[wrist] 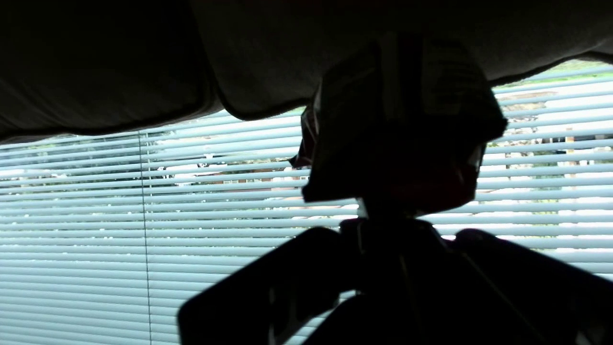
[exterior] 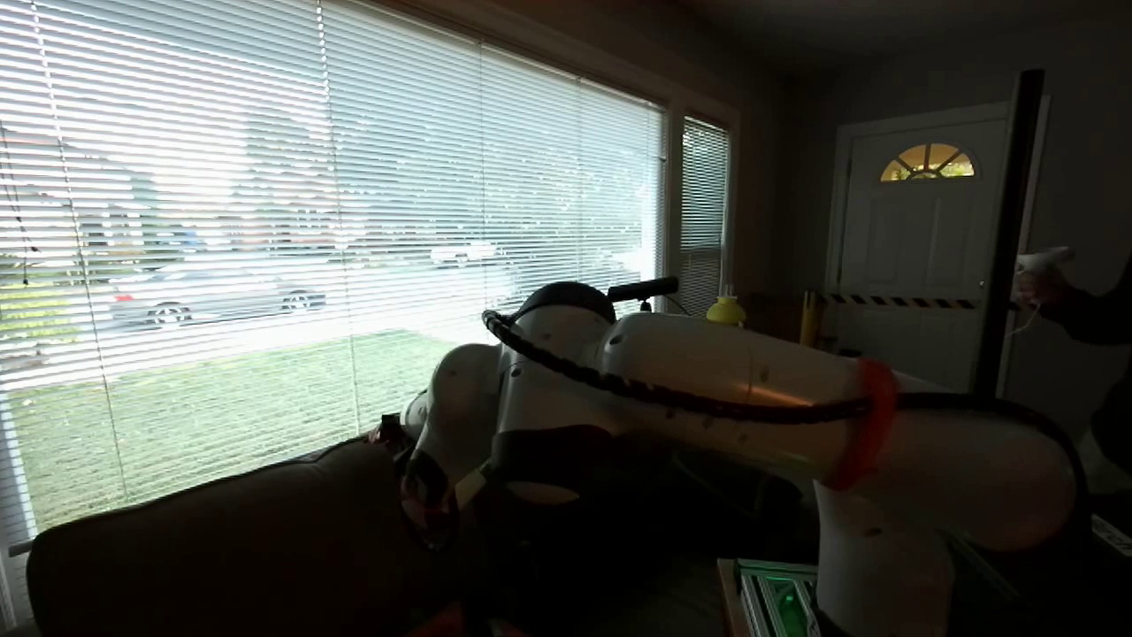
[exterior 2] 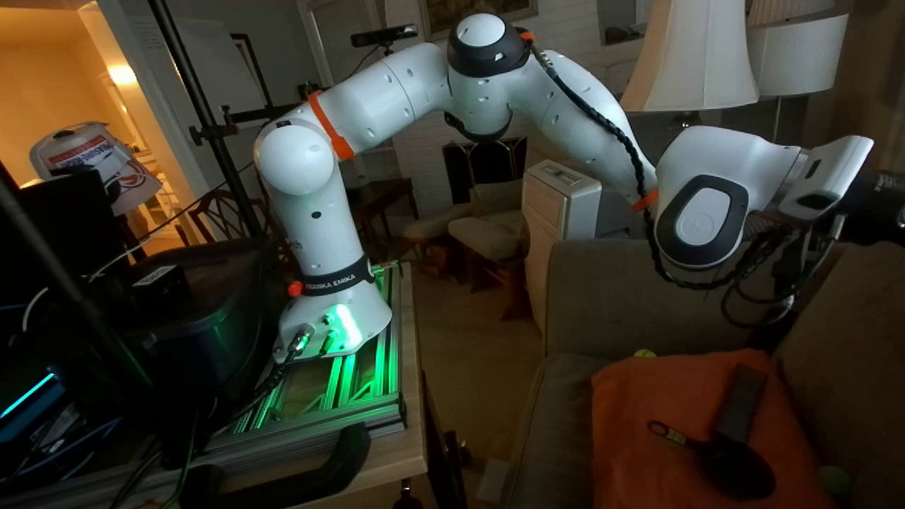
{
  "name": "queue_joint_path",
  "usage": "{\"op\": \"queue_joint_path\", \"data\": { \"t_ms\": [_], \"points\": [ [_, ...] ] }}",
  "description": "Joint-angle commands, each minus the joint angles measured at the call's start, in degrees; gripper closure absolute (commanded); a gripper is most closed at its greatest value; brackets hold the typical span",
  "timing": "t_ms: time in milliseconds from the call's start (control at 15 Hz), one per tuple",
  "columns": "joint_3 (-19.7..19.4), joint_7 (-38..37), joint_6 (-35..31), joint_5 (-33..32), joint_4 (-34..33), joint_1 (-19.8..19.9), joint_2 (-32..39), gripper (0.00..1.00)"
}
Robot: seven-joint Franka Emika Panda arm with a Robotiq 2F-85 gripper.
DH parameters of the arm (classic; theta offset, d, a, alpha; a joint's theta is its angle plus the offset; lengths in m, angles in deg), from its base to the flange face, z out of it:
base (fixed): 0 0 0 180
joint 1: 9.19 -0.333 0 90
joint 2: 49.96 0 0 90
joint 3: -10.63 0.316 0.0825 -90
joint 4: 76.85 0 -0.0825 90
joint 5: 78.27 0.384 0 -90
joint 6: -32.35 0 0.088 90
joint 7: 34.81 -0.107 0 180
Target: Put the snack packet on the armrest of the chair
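- Most of the packet (wrist: 407, 134) was lost in shadow in the wrist view; a little dull red showed, but the print could not be read.
- The gripper (wrist: 390, 220), a black silhouette there, pinched one end of the packet, its jaws nearly together.
- The packet overlapped the chair (wrist: 105, 72) in that view; whether they touched could not be told.
- In an exterior view the right edge cut off the gripper end of the arm (exterior 2: 486, 95).

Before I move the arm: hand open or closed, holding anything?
Hand: closed, holding the snack packet, mostly a dark silhouette in the wrist view.
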Motion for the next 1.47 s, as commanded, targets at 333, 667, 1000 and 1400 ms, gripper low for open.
{"op": "queue_joint_path", "data": {
  "t_ms": [333, 667, 1000, 1400],
  "points": [
    [-2.84, -1.25, 0.54, 2.46, -15.90, 4.71, 9.02, 1.00],
    [-7.63, -1.76, 2.87, 7.42, -29.44, 8.95, 17.62, 1.00],
    [-1.87, 5.91, -0.35, 10.19, -33.16, 12.46, 13.95, 1.00],
    [5.61, 8.65, -0.30, 9.61, -39.99, 15.78, 14.02, 1.00]
  ]
}}
